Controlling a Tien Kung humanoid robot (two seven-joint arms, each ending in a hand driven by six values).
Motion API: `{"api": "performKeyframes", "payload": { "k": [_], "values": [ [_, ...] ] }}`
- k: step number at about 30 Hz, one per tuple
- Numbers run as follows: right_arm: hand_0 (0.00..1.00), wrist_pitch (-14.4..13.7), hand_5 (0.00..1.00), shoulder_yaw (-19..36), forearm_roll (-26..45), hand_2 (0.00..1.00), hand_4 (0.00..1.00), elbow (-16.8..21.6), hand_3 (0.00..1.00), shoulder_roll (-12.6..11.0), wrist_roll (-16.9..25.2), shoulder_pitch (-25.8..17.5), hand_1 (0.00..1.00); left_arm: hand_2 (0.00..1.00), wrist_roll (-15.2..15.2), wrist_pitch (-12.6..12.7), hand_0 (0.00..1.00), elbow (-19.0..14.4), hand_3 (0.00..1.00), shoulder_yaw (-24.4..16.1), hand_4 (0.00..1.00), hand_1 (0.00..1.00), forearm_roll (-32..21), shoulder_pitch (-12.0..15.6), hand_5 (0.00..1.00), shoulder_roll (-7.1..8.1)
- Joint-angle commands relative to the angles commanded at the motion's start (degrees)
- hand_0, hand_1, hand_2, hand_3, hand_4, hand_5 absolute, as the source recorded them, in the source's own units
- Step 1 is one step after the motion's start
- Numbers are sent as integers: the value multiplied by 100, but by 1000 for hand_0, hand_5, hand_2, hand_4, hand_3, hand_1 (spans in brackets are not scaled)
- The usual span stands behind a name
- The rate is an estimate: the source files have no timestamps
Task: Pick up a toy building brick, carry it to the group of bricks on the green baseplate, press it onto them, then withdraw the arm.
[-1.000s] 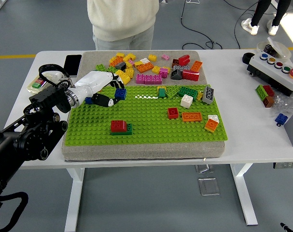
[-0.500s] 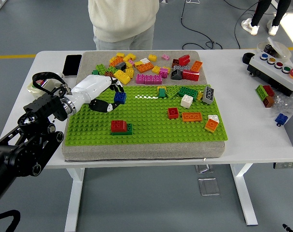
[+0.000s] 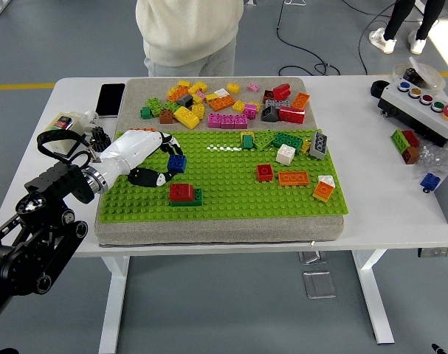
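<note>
Left hand [image 3: 156, 167] had its fingers curled round a blue brick [image 3: 177, 164], pinched at the fingertips, so the grasp part looked done as far as I could tell. Hand was out over the left side of the green baseplate [image 3: 231, 203], brick held a bit above the studs, or maybe just brushing them, couldn't really tell from the head camera.

Target as I read it was the little stack just near-right of the hand: red brick [image 3: 181, 192] sitting on a green brick [image 3: 191, 199], snapped onto the plate. Blue brick was just beside it on the far-left side, not over it yet. So I'd call this the carry step, almost at the end.

Next move, in my judgement, needed a short shift nearer and to the right to get the blue one squarely above the red one, studs lined up, then a straight push down. Off-axis and it'd probably just skid.

Loose brick pile [image 3: 224, 103] sat at the far edge, well apart. Person stood at the far side, hands not in shot. Right arm wasn't visible except for a fingertip at the bottom right corner.
</note>
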Motion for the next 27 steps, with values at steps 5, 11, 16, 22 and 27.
{"api": "performKeyframes", "payload": {
  "k": [5, 11, 16, 22, 27],
  "values": [
    [759, 3, 502, 29, -17, 730, 927, 0, 665, -7, -18, -27, 680, 605, 37, -31, 641, -194, 563, -66, 564, 627, 0, 184, 51, 76],
    [761, 0, 501, 84, -57, 730, 928, 0, 667, -8, -14, -31, 680, 605, 81, -67, 640, -387, 563, -132, 566, 628, 0, 354, 56, 122],
    [760, 6, 502, 114, -67, 730, 927, 0, 668, -10, -19, -43, 681, 606, 112, -101, 641, -516, 564, -193, 576, 629, 0, 469, 62, 138],
    [760, -2, 502, 134, -77, 730, 928, 0, 668, -16, -29, -53, 681, 604, 148, -151, 641, -664, 562, -212, 571, 628, 0, 570, 63, 150],
    [760, -9, 501, 135, -76, 730, 928, 0, 669, -24, -35, -55, 681, 605, 175, -176, 641, -730, 562, -188, 575, 629, 0, 617, 66, 125]
  ]
}}
